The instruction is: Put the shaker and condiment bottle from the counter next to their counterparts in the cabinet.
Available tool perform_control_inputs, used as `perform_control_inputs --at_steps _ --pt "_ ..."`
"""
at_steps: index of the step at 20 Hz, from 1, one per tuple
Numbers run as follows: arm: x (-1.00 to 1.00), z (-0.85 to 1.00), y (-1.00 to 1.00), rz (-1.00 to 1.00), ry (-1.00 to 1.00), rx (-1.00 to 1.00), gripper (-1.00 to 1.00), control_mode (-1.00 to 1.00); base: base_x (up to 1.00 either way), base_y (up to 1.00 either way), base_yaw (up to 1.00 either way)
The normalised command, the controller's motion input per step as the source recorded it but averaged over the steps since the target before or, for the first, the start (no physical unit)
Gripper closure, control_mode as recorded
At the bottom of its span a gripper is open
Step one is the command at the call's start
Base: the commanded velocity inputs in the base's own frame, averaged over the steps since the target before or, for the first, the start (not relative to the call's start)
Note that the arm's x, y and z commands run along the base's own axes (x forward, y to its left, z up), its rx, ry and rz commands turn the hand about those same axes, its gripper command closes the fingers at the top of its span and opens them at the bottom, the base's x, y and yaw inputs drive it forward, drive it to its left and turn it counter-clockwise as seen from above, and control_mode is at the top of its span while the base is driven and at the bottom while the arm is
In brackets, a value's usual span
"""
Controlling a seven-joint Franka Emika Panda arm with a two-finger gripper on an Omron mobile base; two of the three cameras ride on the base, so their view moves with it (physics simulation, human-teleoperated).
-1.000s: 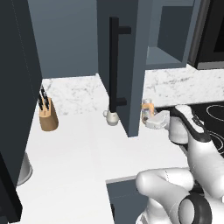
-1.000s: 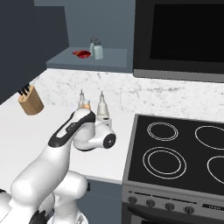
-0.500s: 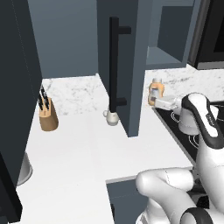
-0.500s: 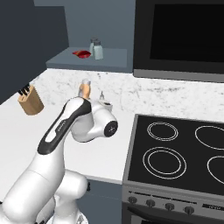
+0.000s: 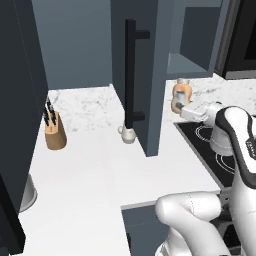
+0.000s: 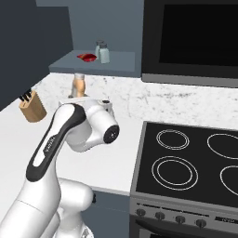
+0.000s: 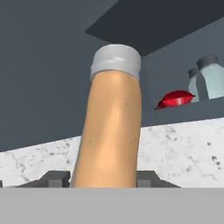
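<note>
My gripper (image 5: 179,108) is shut on the condiment bottle (image 5: 182,93), an orange-tan bottle with a pale cap, and holds it upright in the air above the counter (image 5: 90,165). The right base view shows the bottle (image 6: 79,85) just below and in front of the open cabinet's shelf (image 6: 93,63). In the hand view the bottle (image 7: 111,131) stands between my fingertips (image 7: 54,179). The cabinet door (image 5: 150,75) with its black bar handle hangs open to the left. The shaker is already on the shelf beside its counterpart.
Two pale blue-grey jars (image 6: 103,51) and a red thing (image 6: 86,56) sit on the shelf. A knife block (image 5: 55,131) stands at the back left, a white cup-like thing (image 5: 128,134) by the door's foot. The black stove top (image 6: 186,162) lies to the right.
My gripper has lifted the condiment bottle off the counter and carried it up and back toward the cabinet shelf.
</note>
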Motion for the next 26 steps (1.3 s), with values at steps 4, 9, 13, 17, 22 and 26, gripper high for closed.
perform_control_inputs --at_steps 4,9,13,17,22,26 --pt "0.03 0.76 0.07 0.00 -0.13 0.00 1.00 -1.00 0.00 0.00 0.00" --pt "0.01 0.71 0.00 0.00 -0.15 0.00 1.00 -1.00 0.00 0.00 0.00" --pt "0.34 0.36 0.00 0.00 -0.02 0.00 1.00 -1.00 0.00 0.00 0.00" --pt "0.45 0.14 0.02 -0.02 -0.15 -0.05 1.00 -1.00 0.00 0.00 0.00" --pt "0.26 0.22 0.21 -0.09 -0.17 -0.12 1.00 -1.00 0.00 0.00 0.00" --pt "0.10 0.33 0.26 -0.19 -0.08 -0.14 1.00 -1.00 0.00 0.00 0.00"
